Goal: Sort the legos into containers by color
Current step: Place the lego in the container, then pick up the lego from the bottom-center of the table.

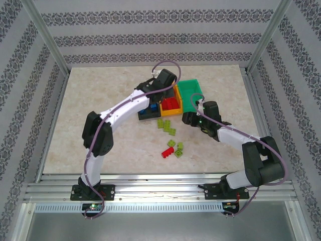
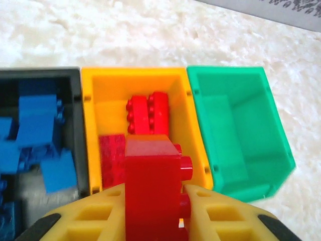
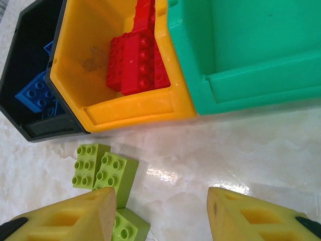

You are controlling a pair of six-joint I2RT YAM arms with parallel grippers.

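We look down on a pale marbled table with three small open bins standing side by side. We place everything by the middle one, the orange-yellow bin.

The black bin touches its left wall and holds a heap of blue bricks. The green bin touches its right wall. Inside the orange-yellow bin lie several red bricks.

The left gripper hangs over the near end of the orange-yellow bin. Its yellow fingers pinch a held red brick between them, studs facing the green bin. This brick hangs clear of those lying below it.

The right gripper sits low over the table just in front of the orange-yellow bin, toward the corner it shares with the green bin. Its jaws are partly open with bare table between them.

Three lime green bricks lie close together on the table, just in front of the orange-yellow bin and beside the right gripper's left finger. Farther out from the bin's near side, well apart from it, rest a loose red brick and some farther lime green bricks.
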